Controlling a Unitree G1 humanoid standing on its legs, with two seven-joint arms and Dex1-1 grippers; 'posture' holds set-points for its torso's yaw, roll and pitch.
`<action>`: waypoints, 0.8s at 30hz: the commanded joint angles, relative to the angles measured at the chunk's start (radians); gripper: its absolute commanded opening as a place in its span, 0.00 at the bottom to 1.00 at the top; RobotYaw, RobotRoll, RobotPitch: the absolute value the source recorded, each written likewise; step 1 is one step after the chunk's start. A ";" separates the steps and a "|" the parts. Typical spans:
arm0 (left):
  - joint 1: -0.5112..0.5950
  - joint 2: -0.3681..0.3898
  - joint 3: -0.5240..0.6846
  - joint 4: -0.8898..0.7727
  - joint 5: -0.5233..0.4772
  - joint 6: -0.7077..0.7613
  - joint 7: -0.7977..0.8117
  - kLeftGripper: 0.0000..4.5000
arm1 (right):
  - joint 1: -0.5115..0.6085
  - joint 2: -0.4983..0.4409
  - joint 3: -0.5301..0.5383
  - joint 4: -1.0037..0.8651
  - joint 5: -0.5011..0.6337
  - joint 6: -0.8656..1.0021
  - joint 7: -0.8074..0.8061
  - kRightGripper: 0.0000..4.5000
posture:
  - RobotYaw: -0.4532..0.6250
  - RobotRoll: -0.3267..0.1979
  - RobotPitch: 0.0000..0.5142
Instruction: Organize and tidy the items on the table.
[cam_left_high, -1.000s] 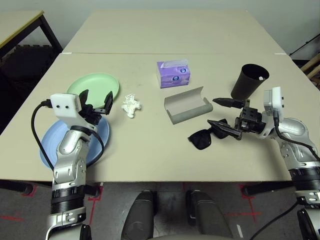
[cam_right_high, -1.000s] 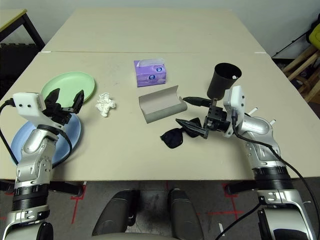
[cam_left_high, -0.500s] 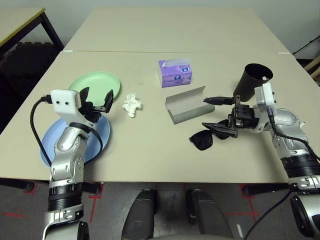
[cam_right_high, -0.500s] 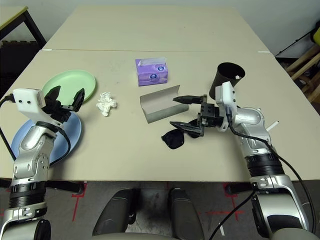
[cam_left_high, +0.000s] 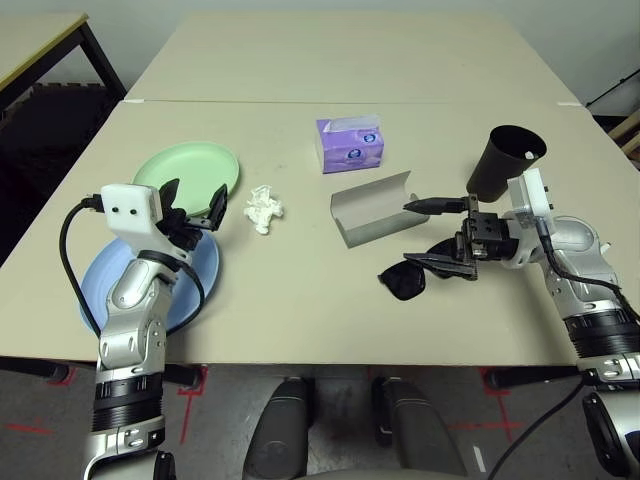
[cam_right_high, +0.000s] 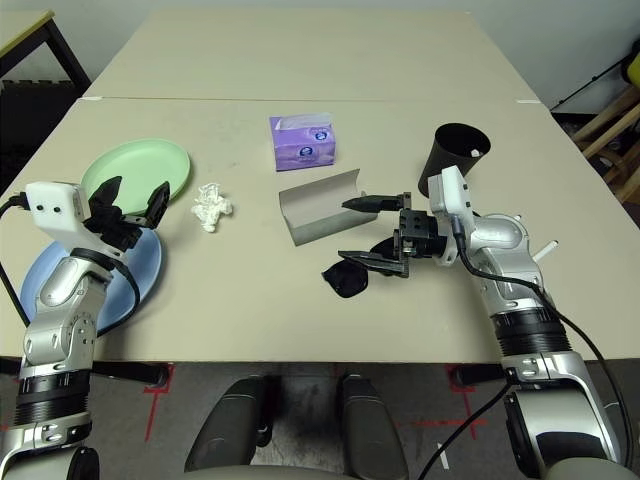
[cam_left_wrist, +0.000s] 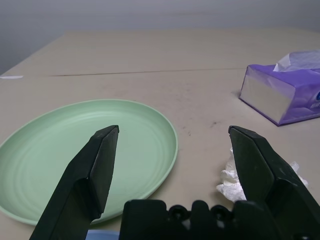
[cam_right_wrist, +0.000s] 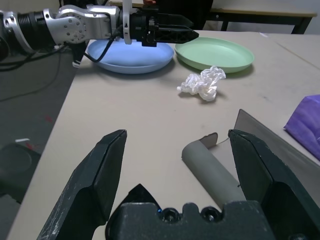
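Observation:
A pale green plate (cam_left_high: 187, 170) lies at the left of the table (cam_left_high: 300, 320), with a light blue plate (cam_left_high: 150, 290) nearer me. My left gripper (cam_left_high: 192, 196) hovers open between the two plates, empty. To its right lies a crumpled white tissue (cam_left_high: 263, 209). A grey glasses case (cam_left_high: 375, 210) lies open at the centre, and black sunglasses (cam_left_high: 405, 280) rest just in front of it. My right gripper (cam_left_high: 407, 234) stands open on its side: one finger is by the case's right end, the other over the sunglasses. It holds nothing.
Behind the case sits a purple tissue box (cam_left_high: 349, 146). A tall black cup (cam_left_high: 505, 160) stands close behind my right wrist. A second table adjoins at the back, and a dark-framed table stands at far left. The front middle of the table is bare.
My right gripper has moved slightly left, still by the case's end and over the sunglasses. The left gripper has stayed almost still.

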 joint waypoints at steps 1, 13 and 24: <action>0.018 0.004 0.000 -0.022 -0.008 0.011 -0.007 1.00 | 0.018 -0.011 0.006 -0.023 0.009 0.038 -0.006 0.99 | 0.53 0.62 0.32; 0.023 0.011 -0.005 -0.023 -0.004 0.005 -0.019 1.00 | 0.031 -0.001 0.020 0.001 -0.029 -0.039 0.011 0.99 | 0.54 0.62 0.31; 0.023 0.117 0.034 -0.006 -0.038 0.027 -0.118 1.00 | 0.041 -0.001 0.017 0.009 -0.031 -0.072 -0.001 0.99 | 0.54 0.62 0.32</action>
